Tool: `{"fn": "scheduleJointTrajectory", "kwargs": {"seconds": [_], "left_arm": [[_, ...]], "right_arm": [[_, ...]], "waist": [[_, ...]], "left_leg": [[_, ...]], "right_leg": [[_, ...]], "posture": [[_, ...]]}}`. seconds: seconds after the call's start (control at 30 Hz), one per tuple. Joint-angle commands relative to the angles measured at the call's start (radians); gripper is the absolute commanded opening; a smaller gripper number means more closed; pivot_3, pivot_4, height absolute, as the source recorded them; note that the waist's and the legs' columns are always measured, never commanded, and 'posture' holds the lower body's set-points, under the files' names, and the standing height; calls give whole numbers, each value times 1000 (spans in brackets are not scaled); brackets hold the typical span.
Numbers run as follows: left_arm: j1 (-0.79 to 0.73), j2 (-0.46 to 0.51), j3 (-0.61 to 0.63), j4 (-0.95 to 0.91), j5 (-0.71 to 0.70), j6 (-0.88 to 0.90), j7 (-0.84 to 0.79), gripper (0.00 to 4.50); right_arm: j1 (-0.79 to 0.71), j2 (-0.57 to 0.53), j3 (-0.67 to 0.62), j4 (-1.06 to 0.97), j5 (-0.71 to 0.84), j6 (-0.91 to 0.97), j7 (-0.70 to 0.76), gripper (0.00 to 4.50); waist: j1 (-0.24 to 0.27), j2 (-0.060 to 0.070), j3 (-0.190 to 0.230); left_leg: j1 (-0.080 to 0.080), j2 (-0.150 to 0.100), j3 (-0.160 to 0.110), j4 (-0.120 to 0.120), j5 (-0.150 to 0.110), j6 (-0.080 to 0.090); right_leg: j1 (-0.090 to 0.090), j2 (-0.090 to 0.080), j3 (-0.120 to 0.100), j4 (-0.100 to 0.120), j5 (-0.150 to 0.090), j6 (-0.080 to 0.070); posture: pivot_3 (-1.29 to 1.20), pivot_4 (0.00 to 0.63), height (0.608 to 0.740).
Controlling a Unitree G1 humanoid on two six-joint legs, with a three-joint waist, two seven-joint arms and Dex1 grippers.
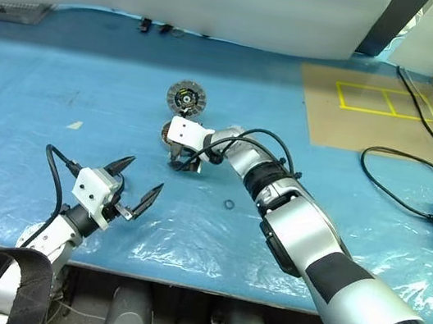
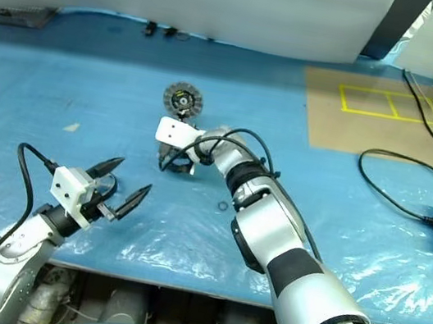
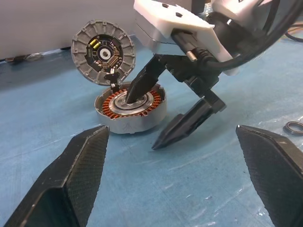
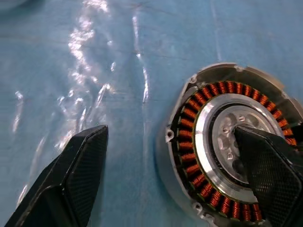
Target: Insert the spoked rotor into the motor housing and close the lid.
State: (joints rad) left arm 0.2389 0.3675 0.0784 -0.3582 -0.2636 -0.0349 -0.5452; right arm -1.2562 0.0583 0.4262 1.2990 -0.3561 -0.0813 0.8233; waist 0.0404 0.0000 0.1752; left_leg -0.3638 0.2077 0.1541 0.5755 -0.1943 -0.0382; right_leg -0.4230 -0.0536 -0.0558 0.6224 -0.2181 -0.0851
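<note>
Sitting centre frame on wrinkled glossy blue plastic sheeting (image 1: pixel 37 90): motor housing (image 3: pixel 131 109), short silver metal cylinder, ring of copper-orange ribbed windings around a smooth silver hub with small round holes. Hinged up at its far rim, standing nearly upright: lid (image 3: pixel 103 52), round grey disc with notched toothed edge, dark circuit board with gold contacts on the inner face, print too small to read. Right gripper (image 3: pixel 163 106) angled down over the housing, matte black tapered fingers spread wide apart, one tip on the hub, other tip just beside the housing wall above the sheet, holding nothing. Left gripper (image 1: pixel 131 187) lower left, white blocky mount, black pointed fingers apart, empty. Small dark ring (image 1: pixel 229 206) flat on sheet, right of centre. Tan board with yellow taped rectangles (image 1: pixel 376 101) upper right; black cable (image 1: pixel 400 180) coiled at right.
</note>
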Motion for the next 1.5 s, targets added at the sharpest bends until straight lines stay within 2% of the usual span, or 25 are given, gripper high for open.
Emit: {"fn": "scheduleJointTrajectory", "kwargs": {"seconds": [0.03,0.17,0.2,0.27,0.43,0.47,0.63,0.8,0.93,1.07,1.23,1.3,1.33,1.5], "left_arm": [[-13,12,14,-34,-4,-3,3,4500],[-21,22,19,-25,-5,-6,-2,4500],[-21,23,19,-24,-5,-7,-2,4500],[-24,24,17,-22,-6,-7,-2,4500],[-22,32,25,-35,-13,-4,-6,4500],[-19,34,30,-43,-20,-3,-7,4500],[16,69,43,-64,-59,9,-55,4500],[19,113,56,-74,-96,22,-105,4500],[51,131,67,-107,-110,31,-124,4500],[104,134,85,-120,-109,23,-128,4500],[101,125,74,-116,-94,22,-117,4500],[94,120,65,-113,-89,24,-115,4500],[88,119,62,-110,-88,27,-116,4500],[53,126,60,-92,-97,39,-126,4500]], "right_arm": [[-9,15,28,32,-42,27,61,4435],[-42,26,30,45,-68,40,63,4435],[-44,25,38,49,-81,40,63,4270],[-46,24,49,55,-100,38,68,3834],[-38,13,98,55,-161,-5,45,2222],[-38,13,97,54,-161,-8,44,2057],[-26,12,47,28,-106,2,134,2057],[30,-18,20,-66,-55,21,315,2057],[125,-57,31,-224,-31,57,391,2057],[266,-103,66,-465,-14,136,452,2057],[390,-125,98,-670,-1,229,464,3861],[402,-118,79,-740,25,291,455,4452],[399,-115,69,-763,38,316,454,4452],[387,-155,61,-909,99,398,502,4452]], "waist": [[0,1,0],[0,1,0],[0,2,0],[0,2,0],[0,4,-1],[0,4,0],[0,4,0],[0,4,-1],[-2,4,-1],[-1,4,-2],[-2,4,-2],[-2,3,-2],[-2,3,-2],[0,3,-2]], "left_leg": [[0,0,0,0,0,0],[0,0,0,0,0,0],[0,0,0,0,0,0],[0,0,0,0,0,0],[0,0,0,0,0,0],[1,0,0,0,0,0],[2,0,0,0,0,0],[2,0,1,0,0,0],[3,0,1,0,0,0],[6,0,2,-3,0,0],[13,0,5,-6,0,0],[16,0,5,-6,0,0],[17,0,5,-6,0,0],[14,0,4,-6,0,0]], "right_leg": [[0,0,0,0,0,0],[0,0,0,0,0,0],[0,0,0,0,0,0],[0,0,0,0,0,0],[0,0,0,0,0,0],[0,0,1,0,0,0],[0,0,2,1,0,0],[0,0,2,1,0,0],[1,0,2,1,0,0],[2,0,3,0,-1,-1],[6,0,5,-1,-1,-1],[8,0,6,-1,-2,1],[9,0,6,-1,-5,6],[6,0,6,-1,-5,6]], "posture": [[0,150,740],[0,150,740],[0,150,740],[0,150,740],[0,150,740],[0,150,740],[0,150,740],[0,150,740],[0,150,740],[0,150,740],[0,150,740],[0,150,740],[0,150,740],[0,150,740]]}}
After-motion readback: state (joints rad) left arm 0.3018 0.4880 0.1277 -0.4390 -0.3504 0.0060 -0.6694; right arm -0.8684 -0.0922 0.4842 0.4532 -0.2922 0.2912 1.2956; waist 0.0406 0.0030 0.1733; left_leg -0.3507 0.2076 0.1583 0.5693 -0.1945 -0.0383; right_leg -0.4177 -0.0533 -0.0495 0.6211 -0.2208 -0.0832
